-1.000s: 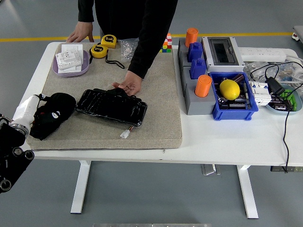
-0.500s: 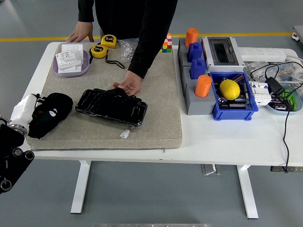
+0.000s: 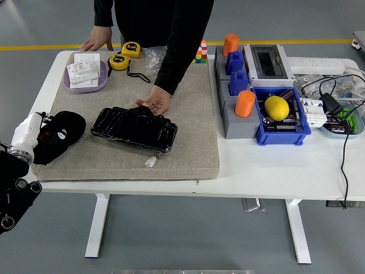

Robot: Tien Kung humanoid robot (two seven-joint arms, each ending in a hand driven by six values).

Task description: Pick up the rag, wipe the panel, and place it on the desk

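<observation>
So the left hand [image 3: 54, 137] is down at about 9 o'clock on the table, and honestly it's hard to read: the black rag [image 3: 64, 131] and the black fingers blur into one dark lump, so I can't tell if it's gripping the cloth or just lying against it. Only the white wrist cuff stands out. The rag sits on the grey mat [image 3: 188, 137], just left of the glossy black panel [image 3: 134, 128], not touching it as far as I can see. A person's hand [image 3: 154, 103] rests on the panel's far edge at 12 o'clock. The person's other hand [image 3: 97, 43] is flat on the table's far edge.
</observation>
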